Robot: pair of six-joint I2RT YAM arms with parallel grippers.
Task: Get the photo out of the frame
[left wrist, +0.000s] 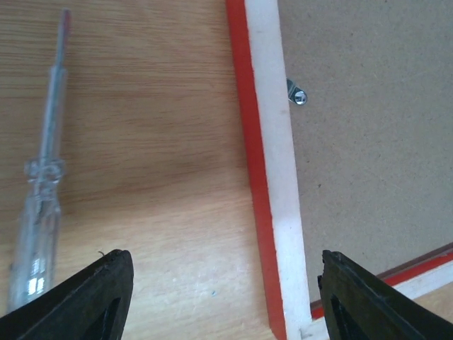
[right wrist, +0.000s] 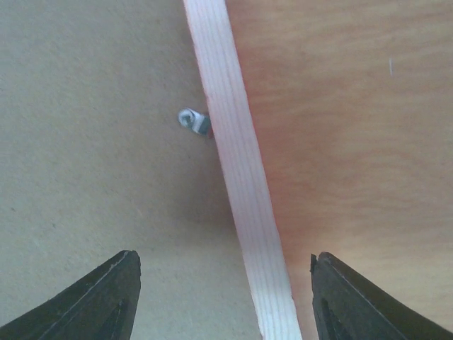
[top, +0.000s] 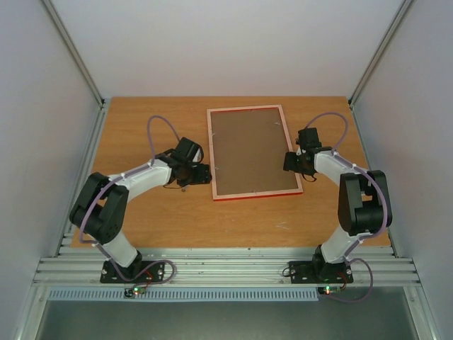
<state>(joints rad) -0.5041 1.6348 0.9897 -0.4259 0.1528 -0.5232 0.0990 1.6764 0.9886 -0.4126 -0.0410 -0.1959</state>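
The frame (top: pixel 256 195) lies face down in the middle of the table, its thin red border round a brown backing board (top: pixel 251 152). The photo is hidden under the board. My left gripper (top: pixel 202 173) is open and empty above the frame's left rail near its front corner; the left wrist view shows the jaws (left wrist: pixel 226 297) standing either side of the red and white rail (left wrist: pixel 272 142). My right gripper (top: pixel 291 161) is open and empty above the right rail (right wrist: pixel 241 177), one finger over the board (right wrist: pixel 92 142), the other over the table.
A clear-handled screwdriver (left wrist: pixel 42 191) lies on the wood left of the frame, beside my left gripper. Small metal retaining tabs (left wrist: pixel 297 94) (right wrist: pixel 192 122) hold the board at both rails. Grey walls enclose the table.
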